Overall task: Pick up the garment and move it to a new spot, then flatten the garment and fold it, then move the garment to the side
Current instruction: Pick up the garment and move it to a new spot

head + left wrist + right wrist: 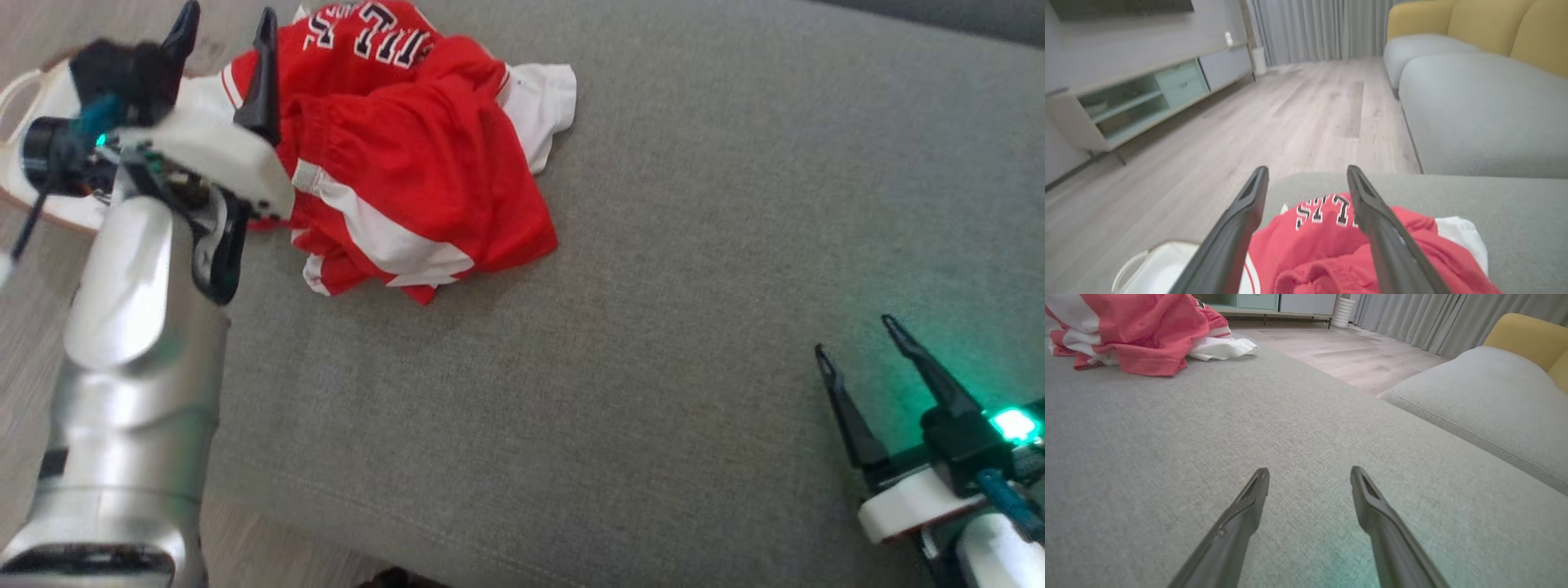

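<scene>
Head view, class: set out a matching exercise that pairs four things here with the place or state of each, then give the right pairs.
Things
1. red and white crumpled fabric garment
2. left gripper
3. right gripper
4. white plastic basket

Places or states
A. on the pale wooden floor, beside the grey fabric cushion
B. open, low over bare cushion, apart from the garment
C. lying in a heap on the cushion
D. open, fingers over the garment

Pairs: 1-C, 2-D, 3-B, 4-A
</scene>
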